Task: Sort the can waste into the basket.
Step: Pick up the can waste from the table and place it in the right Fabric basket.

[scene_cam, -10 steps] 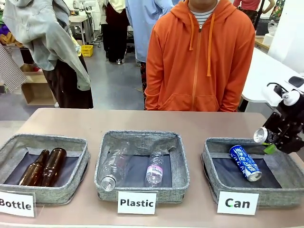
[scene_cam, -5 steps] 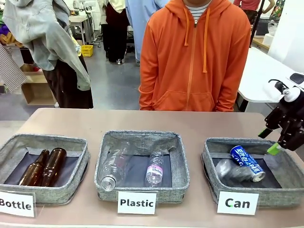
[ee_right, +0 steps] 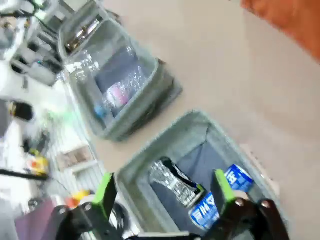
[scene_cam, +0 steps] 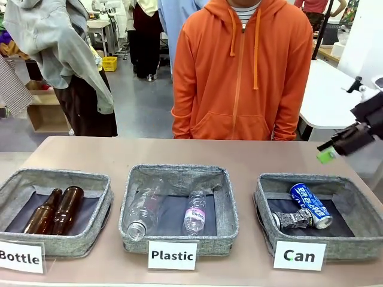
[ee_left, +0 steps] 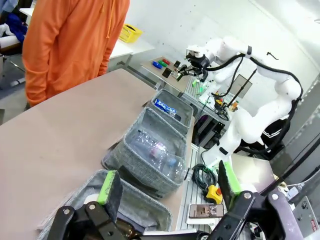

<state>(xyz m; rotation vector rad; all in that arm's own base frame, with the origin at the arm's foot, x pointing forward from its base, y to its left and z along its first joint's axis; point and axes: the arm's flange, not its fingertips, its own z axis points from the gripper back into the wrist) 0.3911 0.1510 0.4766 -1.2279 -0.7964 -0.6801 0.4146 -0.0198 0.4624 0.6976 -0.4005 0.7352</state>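
Both cans are lying on their sides inside the "Can" basket [scene_cam: 263, 194] — the blue can [scene_cam: 310, 205] toward the right, the silver can [scene_cam: 292, 220] just beside it, touching or nearly so. The right gripper [scene_cam: 335, 146] is hovering above the basket's far right corner, jaws spread wide and holding nothing. The left gripper [ee_left: 165, 187] is standing wide open too — empty, over the near end of the basket row.
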